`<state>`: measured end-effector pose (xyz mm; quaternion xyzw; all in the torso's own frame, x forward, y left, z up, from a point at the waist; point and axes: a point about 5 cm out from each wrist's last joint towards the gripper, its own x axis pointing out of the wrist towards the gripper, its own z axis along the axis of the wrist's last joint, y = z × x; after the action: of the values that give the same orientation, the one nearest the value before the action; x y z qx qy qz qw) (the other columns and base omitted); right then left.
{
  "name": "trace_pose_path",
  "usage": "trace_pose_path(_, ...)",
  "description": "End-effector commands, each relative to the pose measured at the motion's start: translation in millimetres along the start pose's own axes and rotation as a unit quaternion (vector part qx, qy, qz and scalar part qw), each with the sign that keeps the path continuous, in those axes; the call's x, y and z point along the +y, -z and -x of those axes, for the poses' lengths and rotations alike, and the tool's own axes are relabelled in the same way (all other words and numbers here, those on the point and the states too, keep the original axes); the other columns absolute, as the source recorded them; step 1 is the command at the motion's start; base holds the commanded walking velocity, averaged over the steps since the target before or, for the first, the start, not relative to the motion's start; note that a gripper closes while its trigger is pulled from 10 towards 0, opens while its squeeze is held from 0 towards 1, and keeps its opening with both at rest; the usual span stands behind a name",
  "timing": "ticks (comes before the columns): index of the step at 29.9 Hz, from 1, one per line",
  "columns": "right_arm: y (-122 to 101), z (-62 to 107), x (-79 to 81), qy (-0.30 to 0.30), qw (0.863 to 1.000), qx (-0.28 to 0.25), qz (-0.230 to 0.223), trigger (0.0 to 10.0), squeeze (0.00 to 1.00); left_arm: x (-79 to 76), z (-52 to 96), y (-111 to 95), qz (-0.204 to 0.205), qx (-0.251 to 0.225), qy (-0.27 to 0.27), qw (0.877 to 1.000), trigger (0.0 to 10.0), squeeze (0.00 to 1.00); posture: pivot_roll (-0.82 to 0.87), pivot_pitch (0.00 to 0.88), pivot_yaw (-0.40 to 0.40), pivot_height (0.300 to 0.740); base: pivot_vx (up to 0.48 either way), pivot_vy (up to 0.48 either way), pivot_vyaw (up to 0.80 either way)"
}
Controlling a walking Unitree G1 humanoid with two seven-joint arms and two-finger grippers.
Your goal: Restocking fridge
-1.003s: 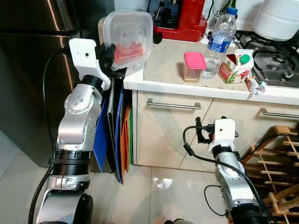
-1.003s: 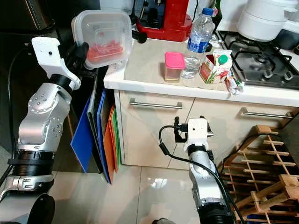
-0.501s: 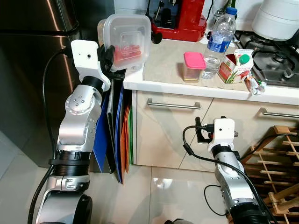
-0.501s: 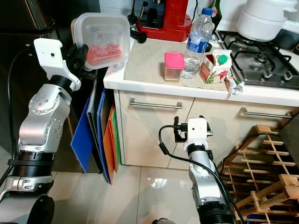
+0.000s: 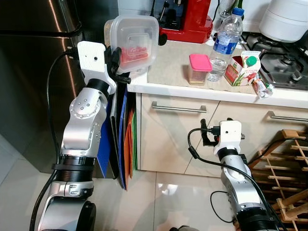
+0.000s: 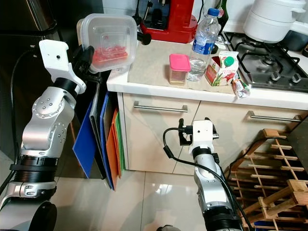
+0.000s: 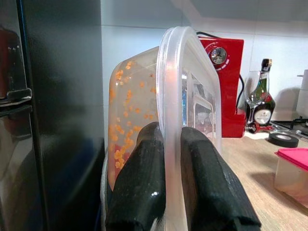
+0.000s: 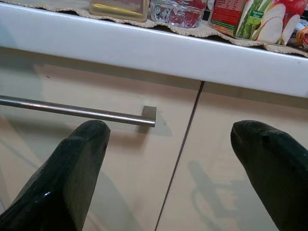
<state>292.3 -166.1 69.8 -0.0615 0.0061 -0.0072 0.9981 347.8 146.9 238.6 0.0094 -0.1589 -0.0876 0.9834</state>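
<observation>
fridge (image 5: 33, 72) of dark steel fills the upper left of the frame, with the worktop (image 5: 168, 65) to its right. left gripper (image 7: 166, 192) pinches the rim of a clear lidded food container (image 5: 133, 41) (orange bits inside), held on edge at the top centre-left, between fridge and counter edge. right gripper (image 8: 173, 159), fingers spread wide, hangs low at centre-right, facing a cabinet drawer handle (image 8: 77, 110).

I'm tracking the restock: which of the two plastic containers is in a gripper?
The clear container holding red food, pinched by the left gripper. The pink-lidded container stands untouched on the counter.
</observation>
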Motion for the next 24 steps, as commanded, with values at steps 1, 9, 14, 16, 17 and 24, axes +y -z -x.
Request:
trace_pose_path(1, -1.4, -2.1, -2.0, -0.002, 1.0, -0.005, 0.002, 10.0, 0.0, -3.6, -1.4, -4.7, -0.005, -0.012, 0.008, 1.0, 10.0, 0.0, -0.03, 0.0, -0.041, 0.74, 0.0, 0.0, 0.0)
trace_pose_path(9, -2.3, -3.2, -0.8, -0.004, 1.0, -0.006, 0.002, 10.0, 0.0, -3.8, -1.5, -3.0, -0.008, -0.01, 0.007, 1.0, 10.0, 0.0, -0.03, 0.0, -0.041, 0.74, -0.262, 0.0, 0.0)
trace_pose_path(14, -2.6, -4.0, -0.7, -0.004, 1.0, -0.007, 0.002, 10.0, 0.0, -3.9, -1.9, -3.1, -0.008, -0.011, 0.008, 1.0, 10.0, 0.0, -0.03, 0.0, -0.042, 0.74, -0.264, 0.0, 0.0)
trace_pose_path(16, -2.8, -4.5, -0.7, -0.005, 1.0, -0.007, 0.002, 10.0, 0.0, -3.9, -1.7, -3.1, -0.009, -0.012, 0.008, 1.0, 10.0, 0.0, -0.03, 0.0, -0.042, 0.74, -0.261, 0.0, 0.0)
trace_pose_path(17, -2.7, -4.7, -0.7, -0.005, 1.0, -0.007, 0.002, 10.0, 0.0, -4.0, -1.8, -3.0, -0.009, -0.012, 0.008, 1.0, 10.0, 0.0, -0.03, 0.0, -0.042, 0.74, -0.259, 0.0, 0.0)
trace_pose_path(24, -3.6, -6.0, -0.3, -0.007, 1.0, -0.01, 0.002, 10.0, 0.0, -3.5, -2.4, -3.0, -0.011, -0.013, 0.01, 1.0, 10.0, 0.0, -0.03, 0.0, -0.043, 0.74, -0.261, 0.0, 0.0)
